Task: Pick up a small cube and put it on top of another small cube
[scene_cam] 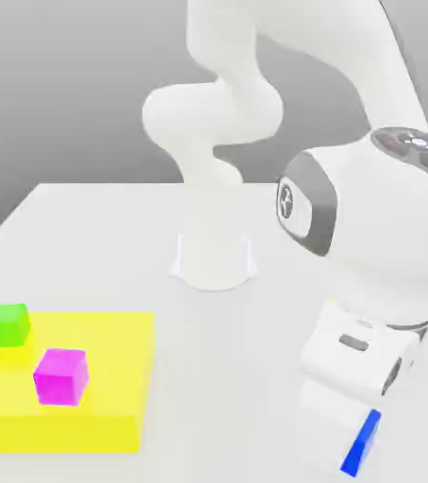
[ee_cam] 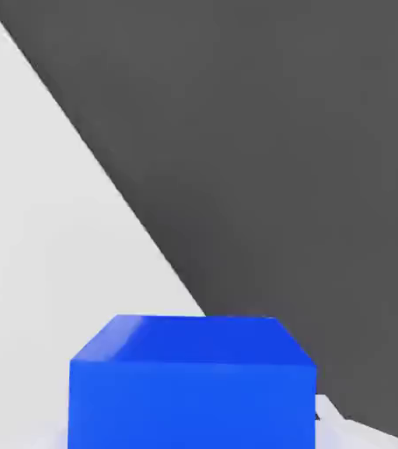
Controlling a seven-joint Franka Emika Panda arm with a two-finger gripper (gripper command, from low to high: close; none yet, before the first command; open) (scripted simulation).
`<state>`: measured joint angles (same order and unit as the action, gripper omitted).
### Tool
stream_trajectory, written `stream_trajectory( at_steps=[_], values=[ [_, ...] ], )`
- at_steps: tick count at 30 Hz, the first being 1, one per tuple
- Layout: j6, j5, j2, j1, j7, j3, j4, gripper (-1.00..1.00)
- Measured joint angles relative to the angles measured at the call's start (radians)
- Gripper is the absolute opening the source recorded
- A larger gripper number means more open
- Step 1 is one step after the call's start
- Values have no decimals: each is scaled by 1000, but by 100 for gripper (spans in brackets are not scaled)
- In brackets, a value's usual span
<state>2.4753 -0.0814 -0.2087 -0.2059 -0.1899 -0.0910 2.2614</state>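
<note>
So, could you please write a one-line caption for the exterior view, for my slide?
White robot arm with a blue cube at its end effector, beside a yellow slab carrying green and magenta cubes.

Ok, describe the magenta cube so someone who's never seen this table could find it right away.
Find the flat yellow slab at the exterior view's lower left. Two small cubes sit on it; the magenta cube is nearer the camera, toward the slab's middle. The green cube sits at the far corner.

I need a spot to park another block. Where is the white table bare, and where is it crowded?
Bare: the table between the arm's base and the yellow slab, and between slab and blue cube. Crowded: the slab's end holding the green cube and magenta cube.
</note>
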Motion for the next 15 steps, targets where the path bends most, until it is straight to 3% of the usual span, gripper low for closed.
stream_trajectory(
  at_steps=[3, 8, 11, 12, 15],
  values=[
    [-12, 13, 95, 71, -53, -75, 83, -100],
    [-8, 55, 241, 370, -155, -195, 236, -100],
    [91, 100, 177, 431, -145, -160, 275, -100],
    [113, 106, 160, 411, -142, -148, 281, 100],
    [113, 106, 160, 409, -142, -148, 281, 100]
  ],
)
